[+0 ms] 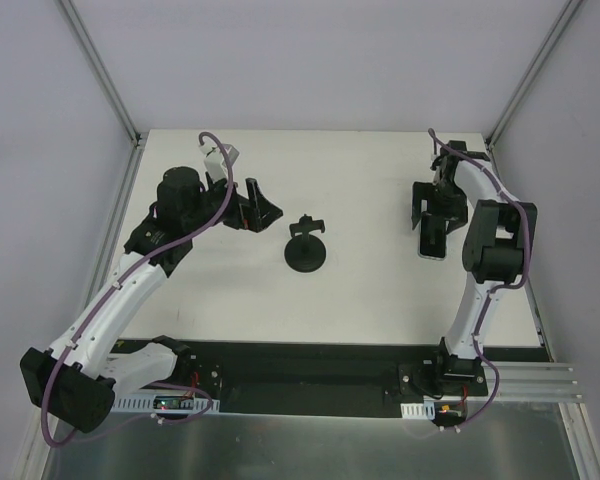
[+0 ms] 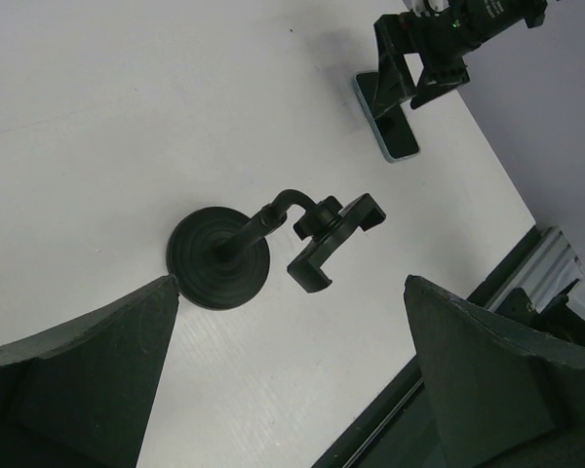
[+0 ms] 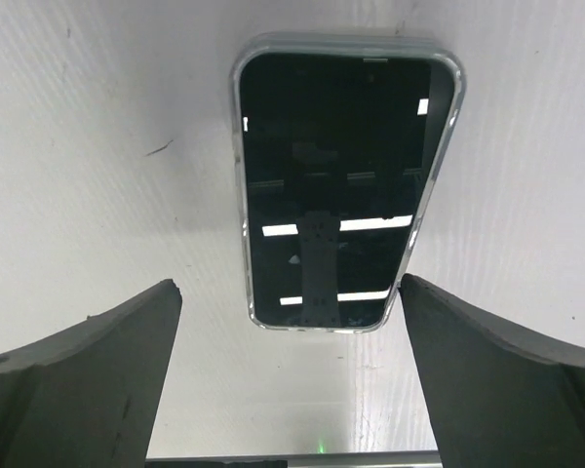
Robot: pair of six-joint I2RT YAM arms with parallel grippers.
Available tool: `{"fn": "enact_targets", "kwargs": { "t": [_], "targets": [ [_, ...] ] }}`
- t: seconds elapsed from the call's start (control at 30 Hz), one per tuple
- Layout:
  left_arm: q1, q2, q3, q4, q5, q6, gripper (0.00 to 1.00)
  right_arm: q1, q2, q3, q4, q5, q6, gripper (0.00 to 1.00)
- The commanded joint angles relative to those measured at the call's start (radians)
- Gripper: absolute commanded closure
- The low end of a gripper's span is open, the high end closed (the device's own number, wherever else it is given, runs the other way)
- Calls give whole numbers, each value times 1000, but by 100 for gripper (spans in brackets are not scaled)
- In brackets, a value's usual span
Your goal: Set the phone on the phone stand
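Observation:
The phone [image 3: 341, 185] lies flat, dark screen up, on the white table at the right; it also shows in the top view [image 1: 433, 243] and the left wrist view [image 2: 388, 127]. My right gripper [image 3: 291, 341] is open and hovers just above it, fingers [image 3: 78, 375] wider than the phone and short of its near end; it holds nothing. The phone stand [image 1: 306, 250] stands mid-table, with a round black base [image 2: 219, 258] and its holder [image 2: 331, 239] empty. My left gripper [image 1: 265, 210] is open and empty, to the left of the stand, apart from it.
The white table [image 1: 360, 170] has grey walls around it. A black strip [image 1: 310, 360] runs along the near edge with both arm bases. The right arm [image 1: 495, 245] stands beside the phone near the table's right edge.

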Motion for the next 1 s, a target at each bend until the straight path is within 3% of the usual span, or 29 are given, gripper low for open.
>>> {"fn": "enact_targets", "kwargs": {
  "t": [0.0,0.27,0.7,0.9,0.93,0.97],
  "targets": [
    [21,37,14,44,102,-35,3,-17,73,106,-99,38,-24,3],
    [23,48,12,56,139,-49,4,-42,205,247,-197,37,-6,3],
    [23,46,14,58,144,-52,4,-37,284,286,-310,31,28,4],
    [23,43,11,58,139,-49,4,-39,304,327,-330,-3,-4,25],
    [25,42,11,56,138,-49,4,-39,304,327,-327,-41,-10,40],
    [23,43,11,56,138,-47,4,-39,300,319,-320,-56,-14,45]
  ]
}}
